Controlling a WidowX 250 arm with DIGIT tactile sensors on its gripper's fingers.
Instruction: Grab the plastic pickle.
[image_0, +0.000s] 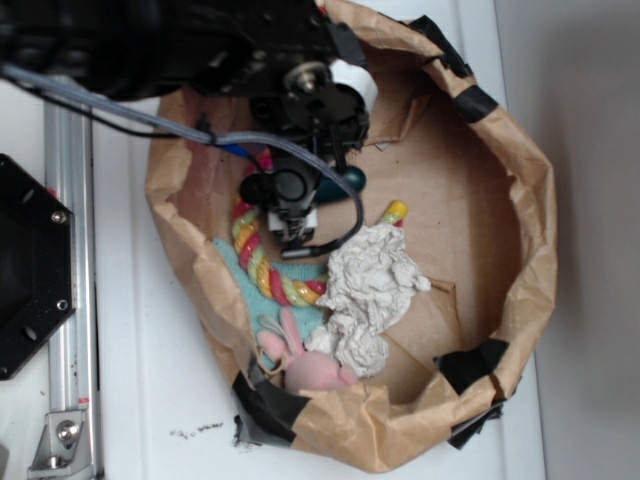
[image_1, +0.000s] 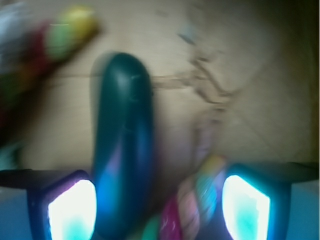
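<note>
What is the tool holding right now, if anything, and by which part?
Nothing yet, it seems. The tool is open, and the plastic pickle lies lengthwise between its fingers, close to the left one. The blurred wrist view shows no squeeze on it.

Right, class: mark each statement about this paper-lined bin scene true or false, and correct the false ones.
1. The glossy dark green plastic pickle lies between the claw fingers. True.
2. The claw is shut on the pickle. False: its fingers stand apart, open.
3. The crumpled white paper lies outside the brown paper bin. False: it lies inside.
4. A pink plush toy lies near the bin's edge. True.
</note>
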